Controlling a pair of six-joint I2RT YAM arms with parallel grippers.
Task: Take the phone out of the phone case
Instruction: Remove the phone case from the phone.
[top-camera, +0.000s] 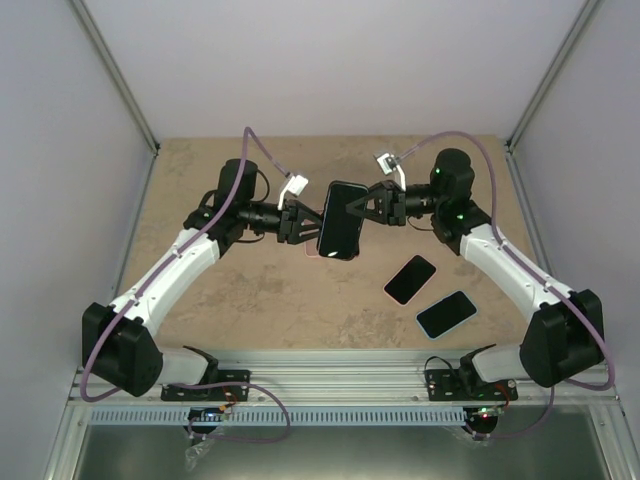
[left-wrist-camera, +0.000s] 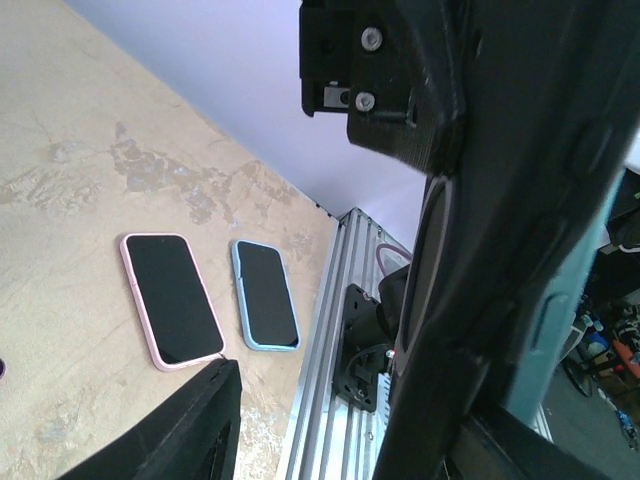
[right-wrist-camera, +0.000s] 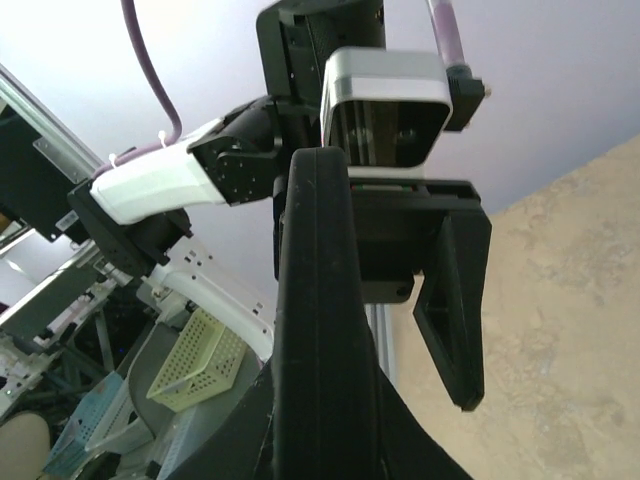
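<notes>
A phone in a black phone case (top-camera: 340, 220) hangs in the air over the middle of the table, held between both arms. My right gripper (top-camera: 374, 207) is shut on its right edge; in the right wrist view the case (right-wrist-camera: 318, 300) stands edge-on between the fingers. My left gripper (top-camera: 300, 222) sits at the left edge with its jaws astride the phone. One left finger (right-wrist-camera: 452, 300) stands clear of the case, with a gap. In the left wrist view the phone (left-wrist-camera: 500, 260) fills the right side and the lower finger (left-wrist-camera: 180, 430) is apart from it.
Two other phones lie on the table to the right: one in a pink case (top-camera: 410, 279) (left-wrist-camera: 170, 298) and one in a blue case (top-camera: 446, 313) (left-wrist-camera: 265, 293). A thin pink strip (top-camera: 314, 255) shows on the table under the held phone. The aluminium rail (top-camera: 330, 375) runs along the near edge.
</notes>
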